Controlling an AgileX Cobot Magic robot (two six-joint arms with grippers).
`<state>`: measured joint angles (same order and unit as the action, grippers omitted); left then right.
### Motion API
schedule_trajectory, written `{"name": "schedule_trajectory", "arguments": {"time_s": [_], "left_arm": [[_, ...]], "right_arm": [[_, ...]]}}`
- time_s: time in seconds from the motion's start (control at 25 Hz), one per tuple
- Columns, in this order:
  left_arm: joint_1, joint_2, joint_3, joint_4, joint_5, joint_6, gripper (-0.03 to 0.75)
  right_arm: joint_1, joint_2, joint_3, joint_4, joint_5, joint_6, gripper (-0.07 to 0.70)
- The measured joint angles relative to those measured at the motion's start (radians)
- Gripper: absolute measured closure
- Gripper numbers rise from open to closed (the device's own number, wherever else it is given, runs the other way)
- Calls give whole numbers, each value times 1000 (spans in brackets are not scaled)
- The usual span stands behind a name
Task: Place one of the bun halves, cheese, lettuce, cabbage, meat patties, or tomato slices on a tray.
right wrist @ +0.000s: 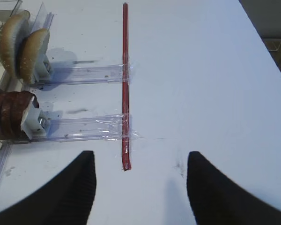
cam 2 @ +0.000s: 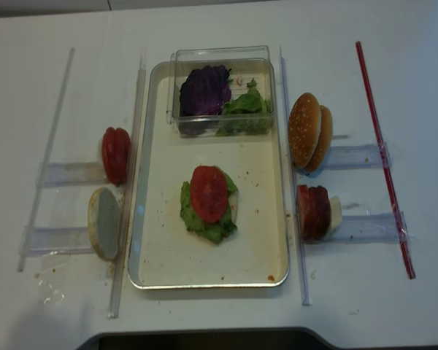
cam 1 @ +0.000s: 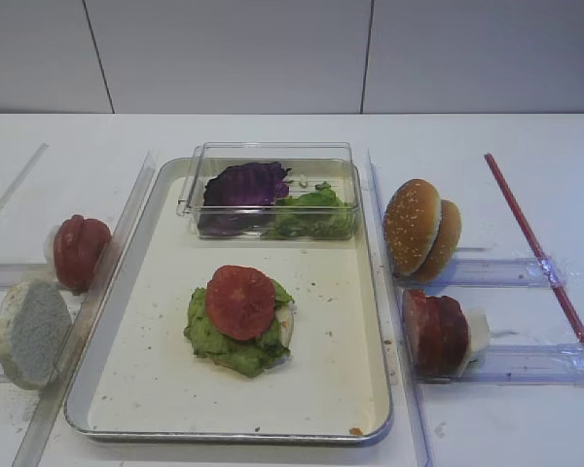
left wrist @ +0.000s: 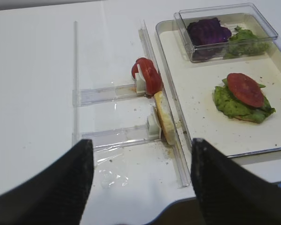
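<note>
On the tray [cam 1: 321, 375] lies a stack with a tomato slice [cam 1: 240, 302] on top of lettuce [cam 1: 209, 336]. Left of the tray, more tomato slices [cam 1: 80, 250] and a bun half [cam 1: 31, 333] stand upright in clear holders. On the right stand two bun halves [cam 1: 420, 229], and nearer, meat patties [cam 1: 435, 331] with a white holder block. Cabbage [cam 1: 243, 185] sits in a clear box. My left gripper [left wrist: 141, 140] hangs open and empty over the table's front left. My right gripper [right wrist: 140, 153] is open and empty over bare table. Neither shows in the high views.
The clear box [cam 1: 273, 153] at the tray's far end also holds lettuce leaves [cam 1: 316, 214]. Clear plastic rails [cam 1: 127, 224] flank the tray on both sides. A red strip [cam 1: 535, 248] is taped along the right. The table's front edge [cam 2: 204, 337] is close to the left gripper.
</note>
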<state>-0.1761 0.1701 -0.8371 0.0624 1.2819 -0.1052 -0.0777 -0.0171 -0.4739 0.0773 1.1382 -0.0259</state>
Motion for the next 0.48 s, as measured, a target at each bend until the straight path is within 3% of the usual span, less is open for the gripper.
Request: {"name": "schedule_trajectory", "arguments": {"time_s": [0.48], "left_arm": [[0, -176, 161, 0, 2, -36, 283]], "right_arm": [[0, 0, 0, 0, 0, 0, 187]]}}
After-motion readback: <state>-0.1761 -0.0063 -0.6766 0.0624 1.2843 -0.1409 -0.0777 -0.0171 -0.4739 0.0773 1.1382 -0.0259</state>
